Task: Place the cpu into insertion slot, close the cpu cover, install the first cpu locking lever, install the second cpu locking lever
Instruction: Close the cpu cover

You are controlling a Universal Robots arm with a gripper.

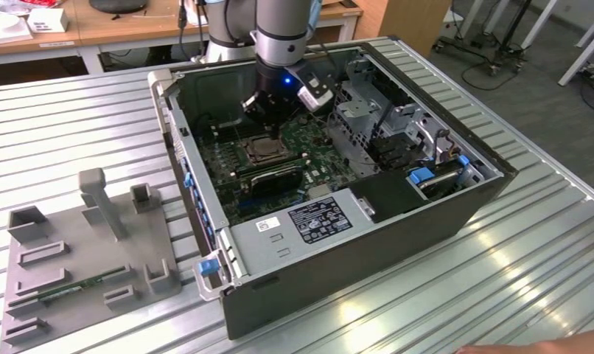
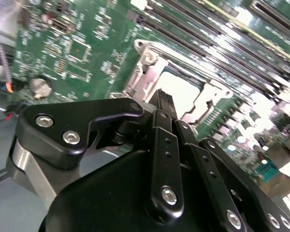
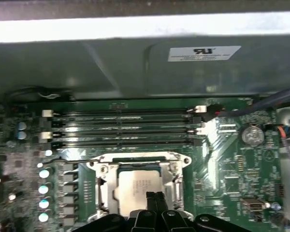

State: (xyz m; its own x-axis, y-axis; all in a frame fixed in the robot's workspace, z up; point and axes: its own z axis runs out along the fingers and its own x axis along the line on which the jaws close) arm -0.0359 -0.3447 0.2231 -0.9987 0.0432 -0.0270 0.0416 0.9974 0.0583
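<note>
The cpu (image 3: 135, 186) lies in the insertion slot (image 1: 261, 152) on the green board, its dull metal top showing through the cut-out. The silvery cpu cover (image 3: 105, 188) is down flat around it; in the second wrist view the cover (image 2: 146, 67) frames the bright cpu (image 2: 181, 89). My gripper (image 3: 155, 196) hangs just above the near edge of the cover, its black fingers pressed together with nothing between them. In the exterior view the gripper (image 1: 273, 127) reaches down into the open computer case right over the socket.
Long black memory slots (image 3: 121, 128) run beside the socket and a coin battery (image 3: 252, 136) sits near cables. The case wall (image 3: 135, 63), a metal drive cage (image 1: 376, 110) and the power supply (image 1: 312, 217) hem in the board. A grey fixture (image 1: 91, 251) lies outside.
</note>
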